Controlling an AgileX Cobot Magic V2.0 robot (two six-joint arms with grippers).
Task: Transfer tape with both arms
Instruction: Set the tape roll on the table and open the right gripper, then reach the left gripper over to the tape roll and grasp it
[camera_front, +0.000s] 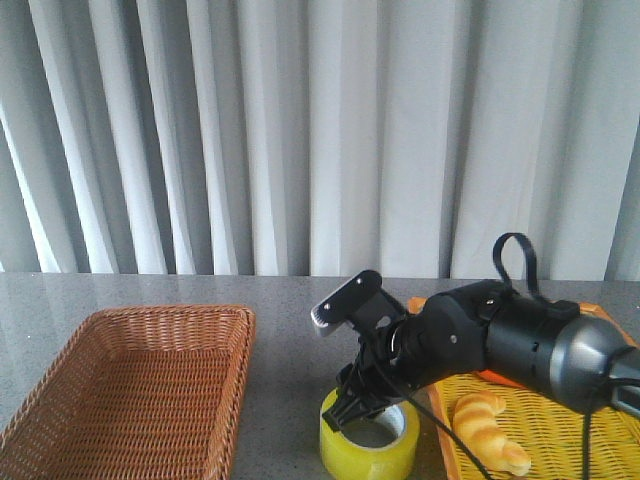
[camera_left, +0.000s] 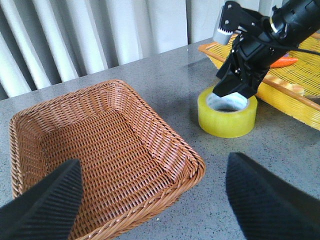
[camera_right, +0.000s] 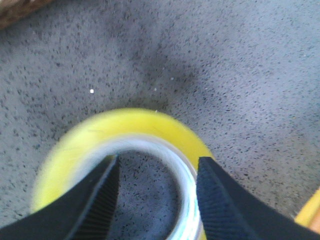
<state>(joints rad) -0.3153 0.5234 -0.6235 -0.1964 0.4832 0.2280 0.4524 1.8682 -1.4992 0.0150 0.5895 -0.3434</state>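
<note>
Yellow tape (camera_front: 369, 441) beneath right tool (camera_front: 362, 410); print unreadable.

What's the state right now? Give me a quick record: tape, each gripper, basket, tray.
tape: yellow roll lying flat on the grey table, between basket and tray
right gripper: down at the roll's top, open, fingers over the core and rim; contact unclear
left gripper: open, above the basket's near corner, holding nothing
basket: wicker, nothing in it
tray: yellow, holds a croissant
</note>
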